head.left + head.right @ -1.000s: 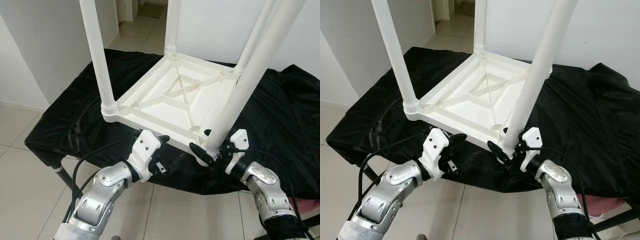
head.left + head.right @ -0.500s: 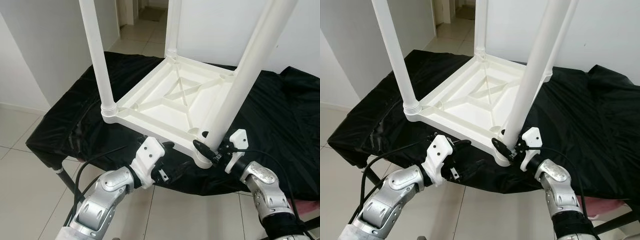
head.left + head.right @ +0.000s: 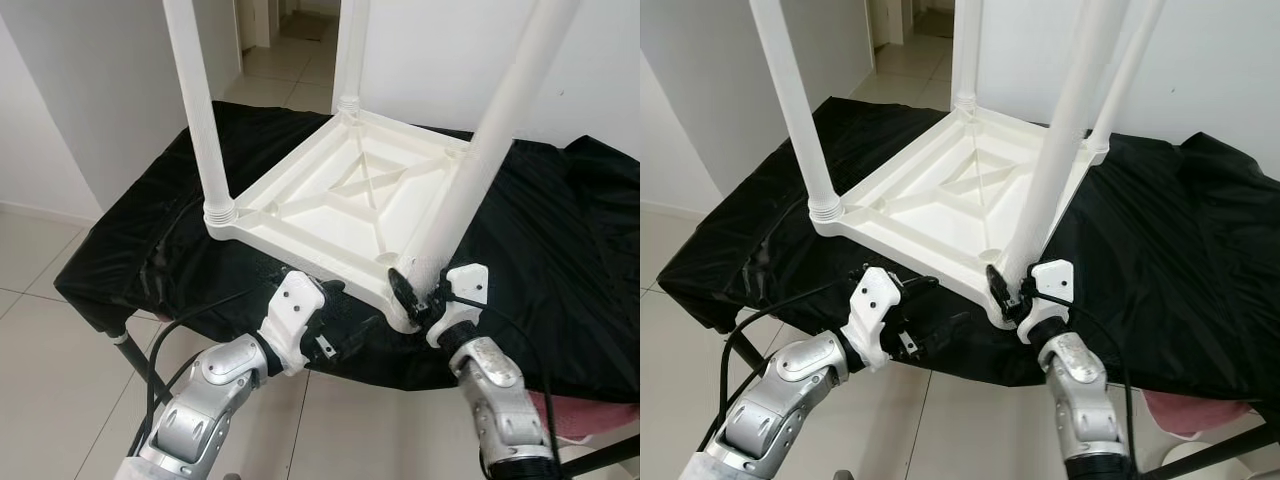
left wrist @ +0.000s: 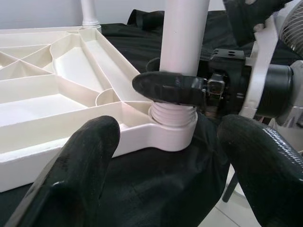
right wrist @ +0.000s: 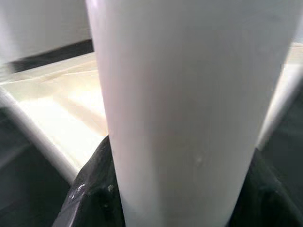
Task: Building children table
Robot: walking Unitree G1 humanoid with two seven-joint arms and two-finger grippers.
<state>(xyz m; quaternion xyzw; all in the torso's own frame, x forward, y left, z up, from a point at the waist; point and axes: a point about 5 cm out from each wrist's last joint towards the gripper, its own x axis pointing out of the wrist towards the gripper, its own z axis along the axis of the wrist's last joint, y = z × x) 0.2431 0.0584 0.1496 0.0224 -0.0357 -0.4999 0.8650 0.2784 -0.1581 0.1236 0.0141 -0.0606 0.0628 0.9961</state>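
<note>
Now right hand (image 3: pixel 418 296) around table leg (image 3: pixel 478 160)

eyes: head, forward-down, share table (image 3: pixel 330 200) | left wrist: near, corner | right wrist: against leg (image 5: pixel 189 109)

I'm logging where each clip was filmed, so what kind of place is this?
Probably a room in a home: pale tiled floor, plain white walls and a doorway to a tiled hallway. An upturned white plastic children's table lies on a black-covered work table.
</note>
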